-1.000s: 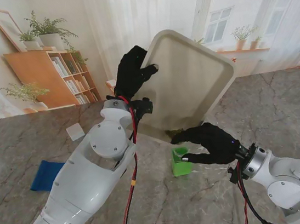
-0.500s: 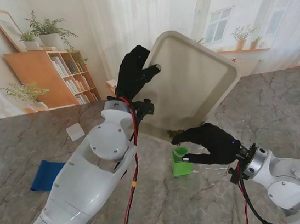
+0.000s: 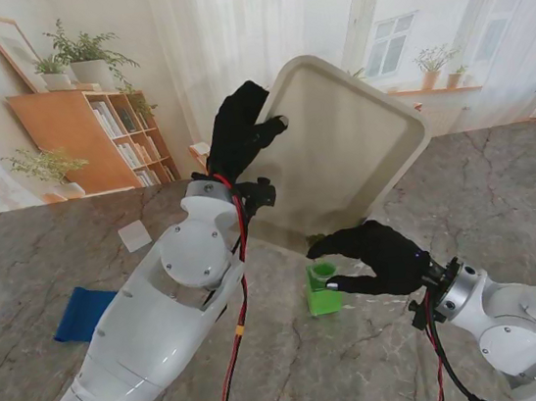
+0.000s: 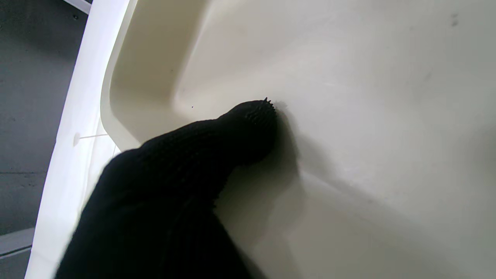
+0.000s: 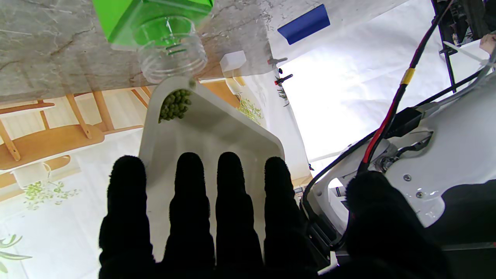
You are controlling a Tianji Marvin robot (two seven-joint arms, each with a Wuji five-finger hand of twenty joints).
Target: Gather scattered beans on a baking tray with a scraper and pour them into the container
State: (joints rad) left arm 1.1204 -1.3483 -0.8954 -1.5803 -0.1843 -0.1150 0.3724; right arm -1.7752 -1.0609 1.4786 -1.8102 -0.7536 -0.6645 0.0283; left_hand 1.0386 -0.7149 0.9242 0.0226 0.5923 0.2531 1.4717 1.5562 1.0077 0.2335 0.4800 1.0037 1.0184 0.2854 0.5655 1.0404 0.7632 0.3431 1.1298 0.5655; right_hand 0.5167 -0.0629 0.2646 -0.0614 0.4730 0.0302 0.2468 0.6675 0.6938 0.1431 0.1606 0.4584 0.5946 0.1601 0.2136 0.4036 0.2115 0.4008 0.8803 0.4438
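far left on the marble table (image 3: 48, 259) there's a blue scraper (image 3: 83, 313) lying flat, nobody touching it, and a small white block (image 3: 134, 235) a bit farther from me, well apart from everything else. in the right wrist view the scraper (image 5: 303, 24) shows up as a blue slab with the white block (image 5: 233, 61) near it.

then the left hand (image 3: 239, 127) – black glove, clamped on the left edge of the cream baking tray (image 3: 349, 140), holding it tipped up steeply off the table with one corner pointing down. the left wrist view is mostly tray (image 4: 368, 135), with one gloved fingertip (image 4: 252, 128) pressed flat against the inside face next to the curved rim. so that hand is gripping the tray for sure.

the low corner hangs right over the mouth of the green container (image 3: 323, 288), which stands upright on the table. from the right wrist view you can see a little pile of green beans (image 5: 175, 105) bunched in that bottom corner, just beside the clear threaded neck of the container (image 5: 170, 42) – whether any are actually falling in, can't tell.

right hand (image 3: 374, 254) is at the container, fingers curled loosely beside it and under the tray corner. in its own wrist view the four fingers (image 5: 190, 201) are straight and spread with nothing between them, so it reads as open, not grasping anything.
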